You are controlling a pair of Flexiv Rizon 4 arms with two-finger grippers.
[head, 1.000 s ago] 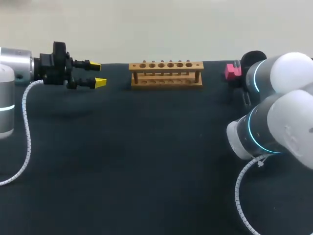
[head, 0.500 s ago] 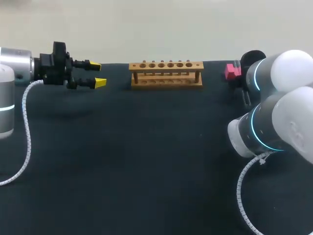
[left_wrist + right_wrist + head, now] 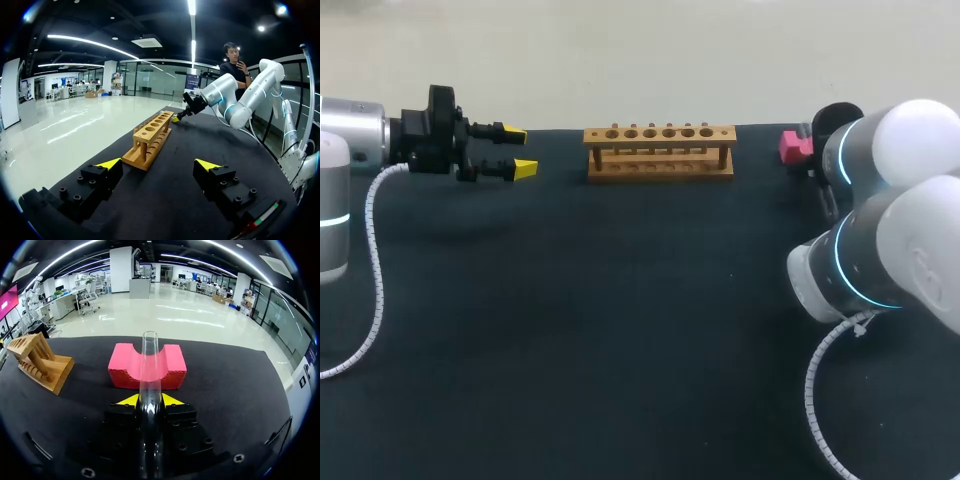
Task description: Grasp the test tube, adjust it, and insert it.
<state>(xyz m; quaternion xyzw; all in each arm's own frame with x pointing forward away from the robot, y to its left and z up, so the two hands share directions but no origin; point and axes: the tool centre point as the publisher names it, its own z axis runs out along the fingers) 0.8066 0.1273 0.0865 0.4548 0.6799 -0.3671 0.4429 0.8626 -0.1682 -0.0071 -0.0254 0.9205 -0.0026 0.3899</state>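
Right wrist view: tube [image 3: 149,365] clamped between both yellow tips of the right gripper [image 3: 149,400], lying along the fingers, its open end over the groove of the pink block [image 3: 172,369] at the table's [image 3: 620,320] far right. Rack [image 3: 660,150] stands at far centre, empty holes up. Left gripper [image 3: 520,150] sits far left, fingers wide apart, holding nothing, pointing at the rack.

Test tube [image 3: 149,360]: clear, glossy, glass-like. Block [image 3: 172,367]: pink, rough, matt, foam-like. Rack [image 3: 660,150]: pale bare wood, smooth. Desk [image 3: 620,330]: dark matt cover, cloth-like. Right pincer [image 3: 149,401]: matt black body, yellow plastic-looking tips. Right arm shell [image 3: 910,250]: glossy white.
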